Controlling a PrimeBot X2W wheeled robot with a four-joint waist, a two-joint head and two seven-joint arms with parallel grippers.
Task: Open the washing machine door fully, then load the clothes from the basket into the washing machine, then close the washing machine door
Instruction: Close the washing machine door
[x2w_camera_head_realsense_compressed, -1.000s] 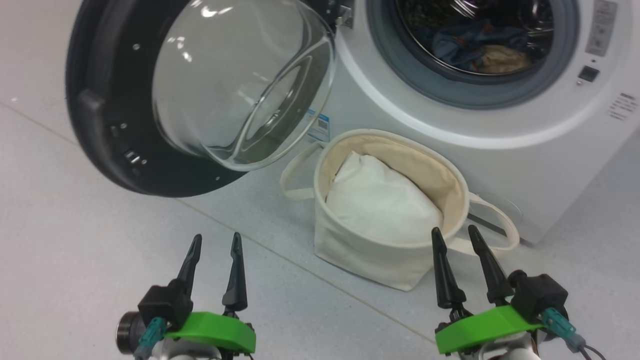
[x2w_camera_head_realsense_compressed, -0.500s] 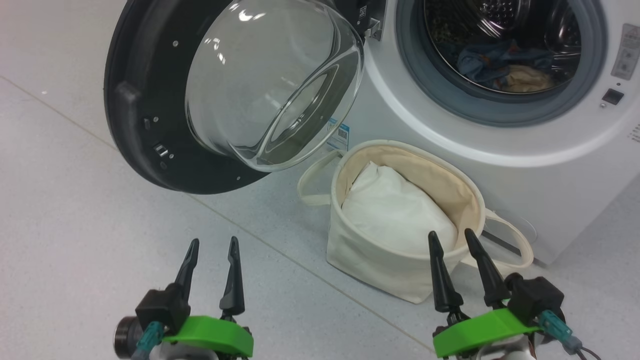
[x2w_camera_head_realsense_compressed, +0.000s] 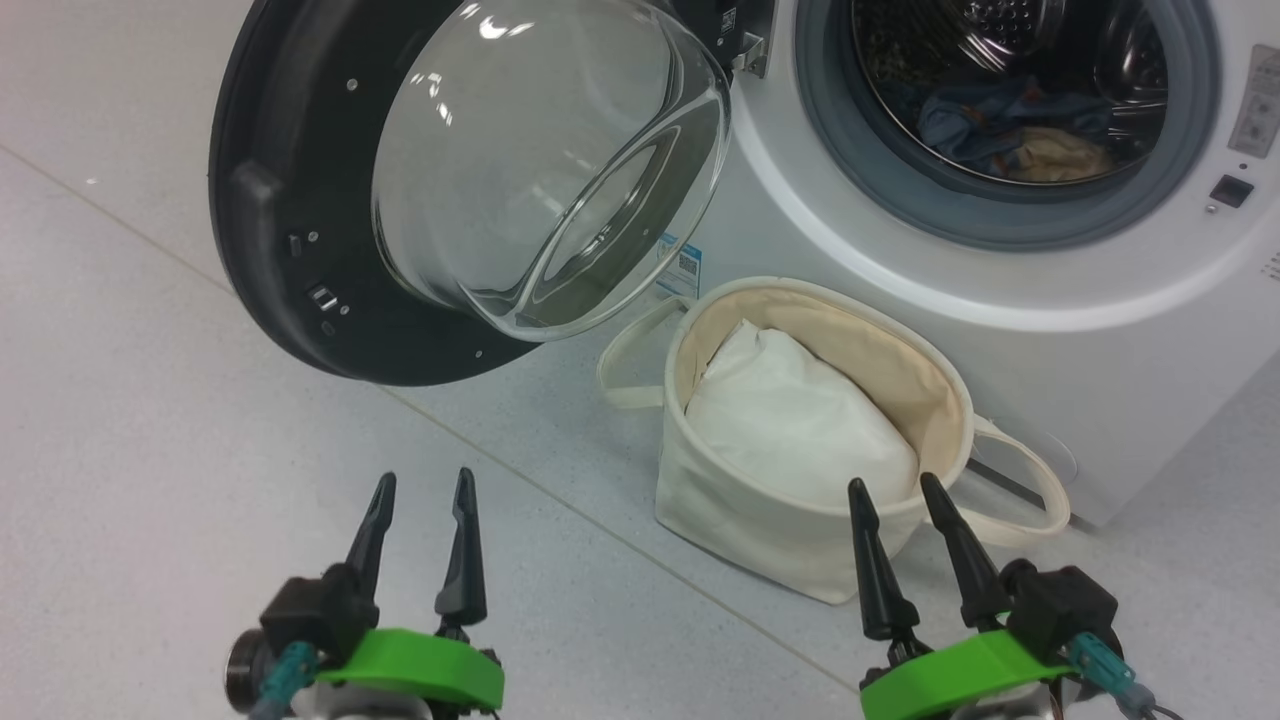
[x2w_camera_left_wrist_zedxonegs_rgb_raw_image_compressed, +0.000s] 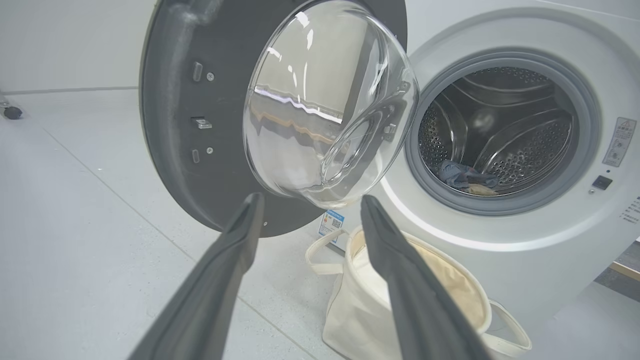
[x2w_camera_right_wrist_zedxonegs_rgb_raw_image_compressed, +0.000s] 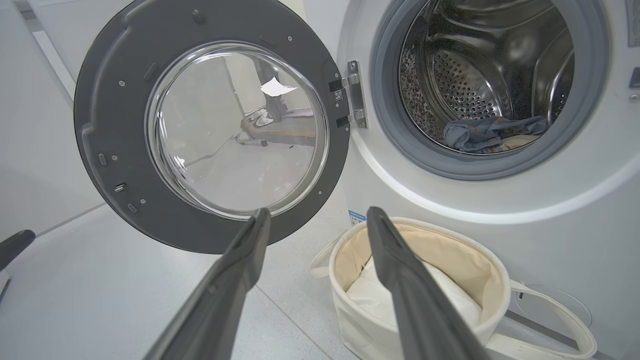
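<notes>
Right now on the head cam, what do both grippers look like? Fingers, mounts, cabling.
Left gripper and right gripper match: two long black fingers tapering to points, a curved bright green bracket at the base, a black block housing beside it, and a teal connector feeding a grey cable. No markings legible.

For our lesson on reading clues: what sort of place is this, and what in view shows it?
Probably a laundry area: a white front-loading washing machine with its round door swung open and clothes lying inside, and a canvas basket on the pale floor before it.
</notes>
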